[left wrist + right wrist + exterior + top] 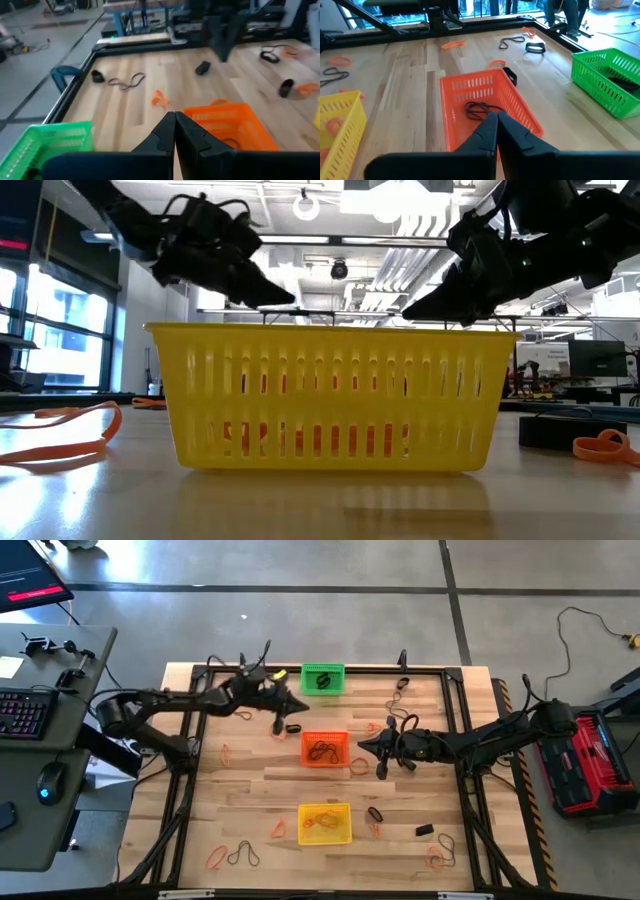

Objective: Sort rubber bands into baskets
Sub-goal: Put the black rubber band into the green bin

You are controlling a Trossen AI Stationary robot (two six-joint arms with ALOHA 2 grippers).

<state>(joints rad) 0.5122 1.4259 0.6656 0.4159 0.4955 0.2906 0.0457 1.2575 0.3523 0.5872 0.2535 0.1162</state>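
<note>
The yellow basket (pixel 325 395) stands nearest; my left jaws (pixel 303 706) and right jaws (pixel 362 747) hang clenched, empty, beside the orange basket (pixel 325 748).

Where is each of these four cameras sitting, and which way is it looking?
High view: above the table, looking straight down; both arms show, baskets in a row.
Low view: at table-top height, facing the yellow basket; both arms hang above it.
Left wrist view: on the left arm, looking past its shut end effector at the orange basket.
Right wrist view: on the right arm, its shut end effector over the same basket.
Shared: both wrist views see the orange and green basket.
</note>
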